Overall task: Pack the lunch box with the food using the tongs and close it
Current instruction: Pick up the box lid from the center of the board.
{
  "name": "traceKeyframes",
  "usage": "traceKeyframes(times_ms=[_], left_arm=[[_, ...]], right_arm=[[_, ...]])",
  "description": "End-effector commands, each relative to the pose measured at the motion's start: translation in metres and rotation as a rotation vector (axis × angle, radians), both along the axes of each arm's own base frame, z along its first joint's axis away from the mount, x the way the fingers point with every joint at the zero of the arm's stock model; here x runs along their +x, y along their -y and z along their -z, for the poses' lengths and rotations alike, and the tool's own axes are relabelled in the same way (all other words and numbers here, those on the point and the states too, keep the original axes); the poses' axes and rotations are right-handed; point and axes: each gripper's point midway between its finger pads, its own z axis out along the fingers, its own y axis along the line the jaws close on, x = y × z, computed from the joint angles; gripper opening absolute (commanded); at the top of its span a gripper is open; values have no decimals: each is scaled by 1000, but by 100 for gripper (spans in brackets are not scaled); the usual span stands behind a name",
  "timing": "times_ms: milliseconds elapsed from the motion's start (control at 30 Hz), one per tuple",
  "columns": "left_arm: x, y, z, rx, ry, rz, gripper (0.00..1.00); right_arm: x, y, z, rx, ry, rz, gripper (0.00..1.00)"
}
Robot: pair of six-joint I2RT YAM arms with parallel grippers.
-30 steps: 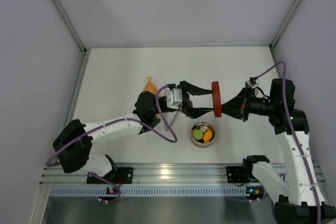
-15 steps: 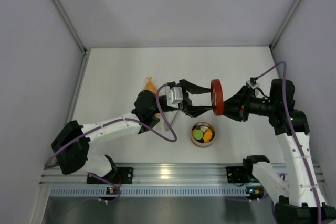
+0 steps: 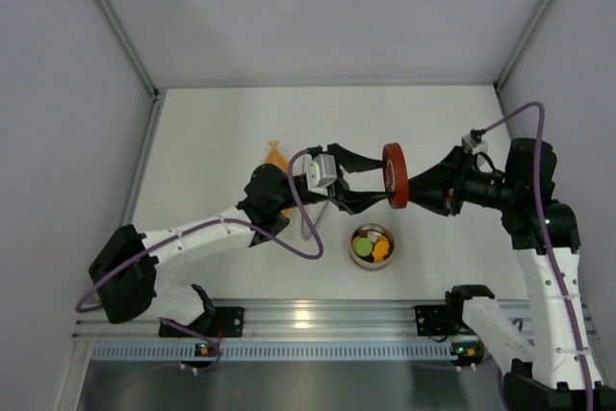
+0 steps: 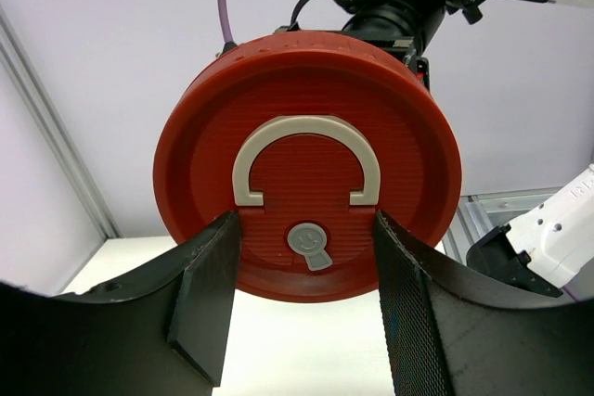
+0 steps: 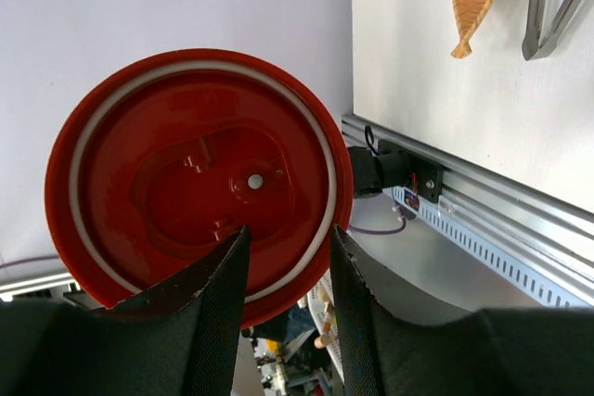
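I have the red lid on edge in mid-air at frame centre, well clear of the open lunch box, whose food is packed. My left gripper clamps the lid's handled face. The right gripper stands with fingers parted at the underside, apparently a handover.

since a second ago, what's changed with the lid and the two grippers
The right gripper has opened and let go of the red lid. The lid now stands on edge in the left gripper alone, tipped a little. The right arm's elbow has swung outward. The left grip and the tin with its food are as before.
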Motion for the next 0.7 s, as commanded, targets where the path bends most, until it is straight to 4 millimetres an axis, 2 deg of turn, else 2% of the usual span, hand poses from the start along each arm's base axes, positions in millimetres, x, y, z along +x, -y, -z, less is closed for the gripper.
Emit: traceKeyframes(times_ms=[0, 100, 200, 233, 267, 300, 333, 367, 433, 467, 500, 533, 567, 600, 633, 667], left_arm=[[-5, -11, -29, -61, 33, -19, 0], [-4, -12, -32, -53, -1, -22, 0], [0, -13, -44, -41, -24, -43, 0], [2, -13, -40, -16, -50, -54, 0], [3, -15, -49, -23, -55, -65, 0], [7, -17, -52, -22, -74, -90, 0], [9, -17, -53, -17, -90, -101, 0], [10, -19, -58, -5, -110, -114, 0], [20, -22, -63, 8, -159, -166, 0], [26, -21, -51, 70, -218, -196, 0], [29, -25, -68, 58, -235, -217, 0], [34, -27, -68, 68, -284, -250, 0], [39, -27, -50, 144, -355, -279, 0], [40, -30, -61, 140, -404, -295, 0], [46, -34, -58, 163, -452, -338, 0], [50, -31, -42, 227, -507, -362, 0]], right_arm=[[0, -1, -19, -12, 87, 5, 39], [3, 2, -13, -51, 105, 6, 40], [12, 10, -9, -131, 157, 40, 40], [16, 14, -1, -183, 159, 42, 41], [19, 19, 2, -229, 162, 60, 41], [28, 31, -2, -308, 187, 127, 41], [36, 39, 3, -377, 200, 142, 41], [42, 57, 3, -476, 198, 233, 41], [49, 76, 1, -572, 214, 320, 41], [51, 86, 0, -613, 218, 367, 41], [55, 101, -7, -667, 235, 447, 41], [56, 108, -9, -690, 244, 480, 42], [57, 118, -16, -723, 265, 537, 42], [57, 122, -18, -738, 273, 559, 42], [56, 126, -20, -751, 288, 577, 43], [57, 132, -17, -773, 282, 602, 43]])
